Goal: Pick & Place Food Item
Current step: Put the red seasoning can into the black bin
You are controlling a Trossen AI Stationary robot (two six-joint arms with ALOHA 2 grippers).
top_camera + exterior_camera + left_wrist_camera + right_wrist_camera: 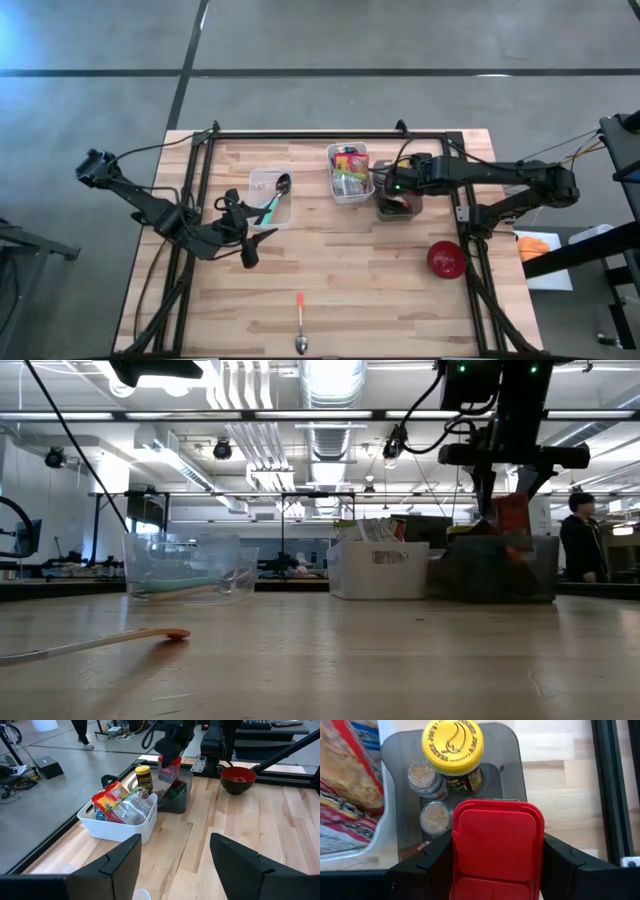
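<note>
Holding red-lidded container (496, 845) above dark bin

A white bin (119, 822) of snack packets sits just beside a dark bin (176, 797); the right gripper (169, 759) holds a red-lidded container (169, 768) above the dark bin, a red bowl (238, 776) nearby.

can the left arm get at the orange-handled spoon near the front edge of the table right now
Probably yes: the left gripper is open and empty, and bare wooden table lies between it and the orange-handled metal spoon.
</note>
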